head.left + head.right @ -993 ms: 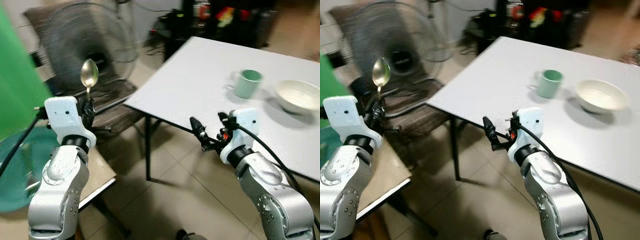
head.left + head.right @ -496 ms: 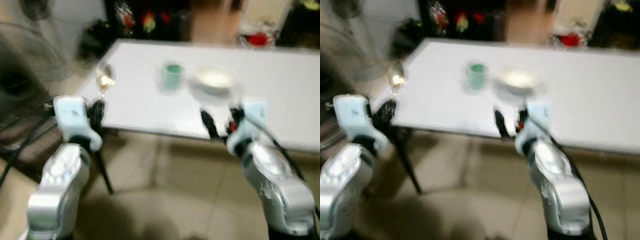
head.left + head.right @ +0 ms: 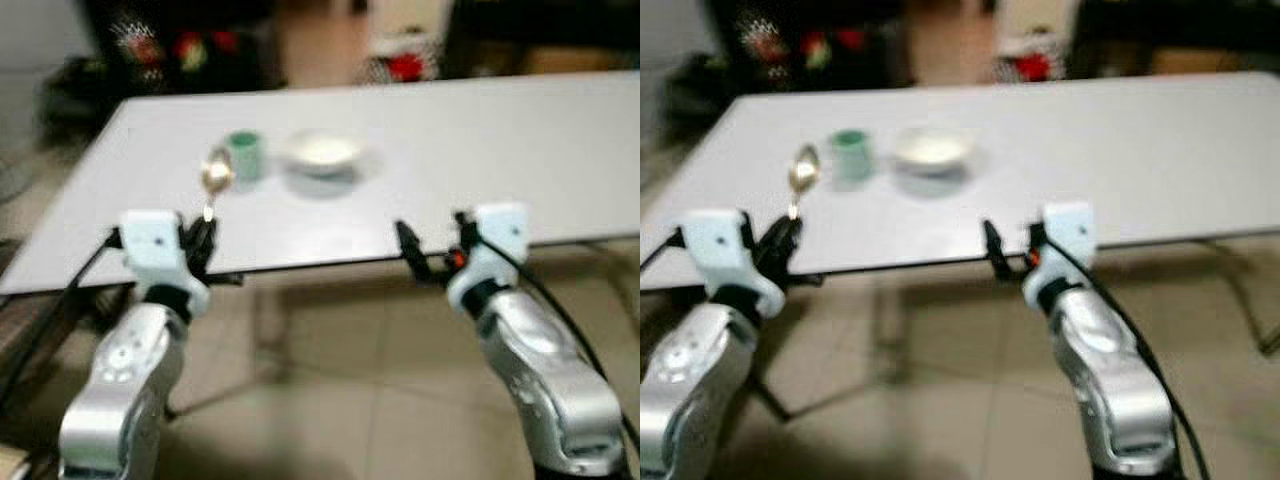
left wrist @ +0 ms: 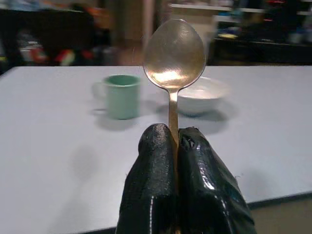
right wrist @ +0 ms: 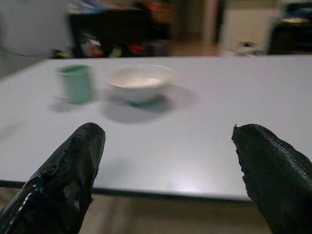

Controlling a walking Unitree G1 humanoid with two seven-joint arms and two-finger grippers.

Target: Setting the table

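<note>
Left wrist view: the left tool [image 4: 174,146] pinches a spoon [image 4: 173,61] by its handle, long axis upright, bowl up, short of the table [image 4: 48,146] edge. The right tool [image 5: 170,165] gapes wide. Mug [image 4: 122,95] and bowl [image 4: 201,95] sit mid-table.

Table [image 3: 480,130]: pale grey, wide, standing on a tiled floor [image 3: 350,400].
Mug [image 4: 122,95]: green, upright on the table, just beside the bowl.
Bowl [image 4: 201,95]: white, on the table, apart from the mug.
</note>
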